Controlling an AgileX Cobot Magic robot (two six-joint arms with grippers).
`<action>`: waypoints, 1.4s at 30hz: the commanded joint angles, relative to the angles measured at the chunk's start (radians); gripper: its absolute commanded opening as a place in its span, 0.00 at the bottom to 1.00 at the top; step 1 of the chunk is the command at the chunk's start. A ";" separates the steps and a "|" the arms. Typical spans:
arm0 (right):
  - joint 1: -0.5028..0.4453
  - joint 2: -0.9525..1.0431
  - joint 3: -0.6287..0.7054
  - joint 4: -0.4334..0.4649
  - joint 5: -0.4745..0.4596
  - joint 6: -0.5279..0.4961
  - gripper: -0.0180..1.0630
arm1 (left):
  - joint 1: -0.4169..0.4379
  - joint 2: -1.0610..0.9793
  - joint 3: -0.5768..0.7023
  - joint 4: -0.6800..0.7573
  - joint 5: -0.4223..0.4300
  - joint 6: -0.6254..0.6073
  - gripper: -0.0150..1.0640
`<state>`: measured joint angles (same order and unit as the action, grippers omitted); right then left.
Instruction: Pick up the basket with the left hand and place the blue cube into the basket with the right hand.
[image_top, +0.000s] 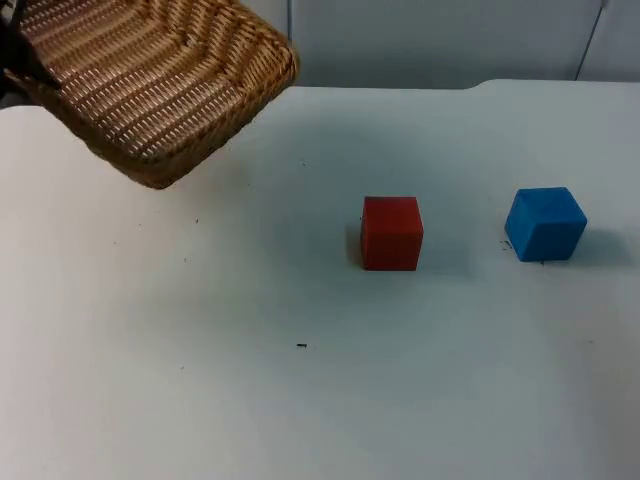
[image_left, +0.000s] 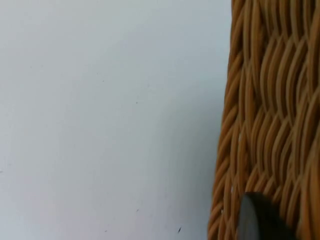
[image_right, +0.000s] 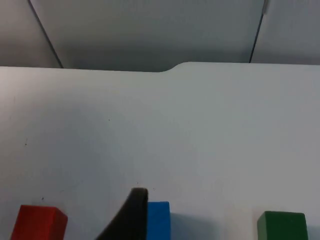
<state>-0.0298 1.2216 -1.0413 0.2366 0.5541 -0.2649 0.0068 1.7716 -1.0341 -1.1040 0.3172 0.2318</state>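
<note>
Two blocks sit close: red block (image_top: 391, 233) beside the blue cube (image_top: 545, 224). Left claw (image_left: 257, 220) is clamped on the lifted, tilted basket (image_top: 150, 85); can't tell my right claw's gap. Risk: bumping red, or the tilt spilling the cube once it's in.

The white table (image_top: 250, 380) runs back to a grey partition wall (image_top: 430, 40) along the upper edge of the top view, with a small step in its far edge toward the upper right. A red cube (image_top: 391, 232) stands on it just right of the frame's centre, and a blue cube (image_top: 545, 224) stands apart from it near the right edge. The right wrist view adds a green cube (image_right: 282, 226) on the same surface, beyond the blue one from the red.
</note>
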 joint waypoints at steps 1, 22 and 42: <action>0.004 0.003 -0.009 0.004 0.009 -0.008 0.98 | 0.023 -0.031 0.004 0.143 0.113 -0.006 0.01; 0.158 0.152 -0.069 -0.166 0.066 0.154 0.98 | 0.079 -0.065 0.002 0.586 0.476 0.068 0.01; 0.183 0.585 -0.301 -0.257 0.147 0.293 0.95 | 0.079 -0.011 -0.004 0.447 0.518 0.129 0.01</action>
<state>0.1507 1.8016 -1.3319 -0.0125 0.7005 0.0162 0.0832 1.7642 -1.0324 -0.6225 0.8245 0.3578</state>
